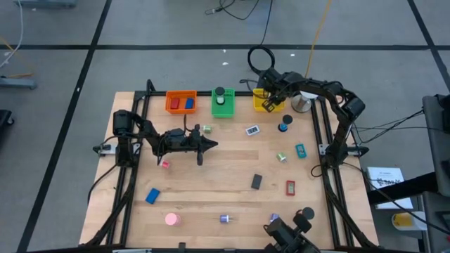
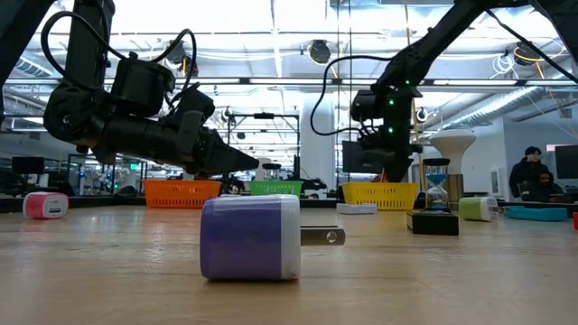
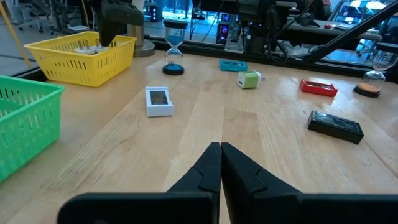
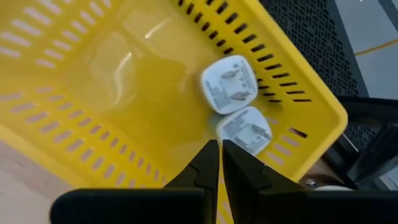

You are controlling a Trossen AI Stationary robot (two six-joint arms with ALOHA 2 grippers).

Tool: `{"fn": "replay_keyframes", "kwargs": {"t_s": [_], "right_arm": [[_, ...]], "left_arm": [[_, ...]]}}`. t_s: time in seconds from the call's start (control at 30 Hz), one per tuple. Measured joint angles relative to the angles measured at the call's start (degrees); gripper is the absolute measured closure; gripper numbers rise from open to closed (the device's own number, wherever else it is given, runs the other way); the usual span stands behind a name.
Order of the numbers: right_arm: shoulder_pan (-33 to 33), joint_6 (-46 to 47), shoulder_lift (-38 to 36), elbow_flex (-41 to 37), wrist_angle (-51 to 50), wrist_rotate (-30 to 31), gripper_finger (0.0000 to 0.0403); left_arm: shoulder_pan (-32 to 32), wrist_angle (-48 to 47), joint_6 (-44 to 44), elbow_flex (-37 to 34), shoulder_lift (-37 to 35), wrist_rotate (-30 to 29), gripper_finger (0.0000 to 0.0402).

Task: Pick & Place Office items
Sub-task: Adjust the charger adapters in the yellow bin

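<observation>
Two grippers above a wooden table (image 1: 211,176), both pinched narrow with nothing between the fingers. Left gripper (image 1: 209,145) at centre-left of the high view, low over bare wood. Right gripper (image 1: 269,105) at upper right, poised inside the mouth of the yellow bin (image 4: 74,155).

Likely risks, judged from this pose:
- Snagging the yellow bin's slotted wall on the way out and dragging or tipping it, given how close the right fingers sit to the rim.
- Nudging a small piece away instead of gripping it, if the left fingers come down without spreading first.

Containers, in a row along the top edge of the table:
- Orange bin (image 1: 169,102), upper left of centre: one red piece (image 1: 176,104) and one blue piece (image 1: 188,105).
- Green bin (image 1: 223,111), middle: a black round piece (image 1: 220,91) above something pale.
- Yellow bin: two white plug blocks (image 4: 229,85), just beside each other.

Many office items loose on the wood: white piece (image 1: 252,130) right of centre, black block (image 1: 256,182), red piece (image 1: 290,187), blue block (image 1: 152,195) lower left, pink piece (image 1: 172,219), purple plug (image 2: 250,236) near the bottom edge.
</observation>
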Motion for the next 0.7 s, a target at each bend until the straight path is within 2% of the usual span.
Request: {"fn": "replay_keyframes", "kwargs": {"t_s": [0.23, 0.47, 0.7], "right_arm": [[-0.14, -1.48, 1.45, -0.04, -1.02, -1.42, 0.0387], [-0.37, -1.89, 3.05, -0.07, 0.56, 3.07, 0.0387], [-0.86, -1.88, 2.97, -0.07, 2.22, 3.31, 0.0387]], "left_arm": [[-0.02, 0.00, -0.04, 0.00, 0.00, 0.01, 0.0392], [0.00, -0.01, -0.03, 0.00, 0.00, 0.00, 0.0397], [-0.01, -0.10, 0.15, 0.00, 0.00, -0.60, 0.0389]]}}
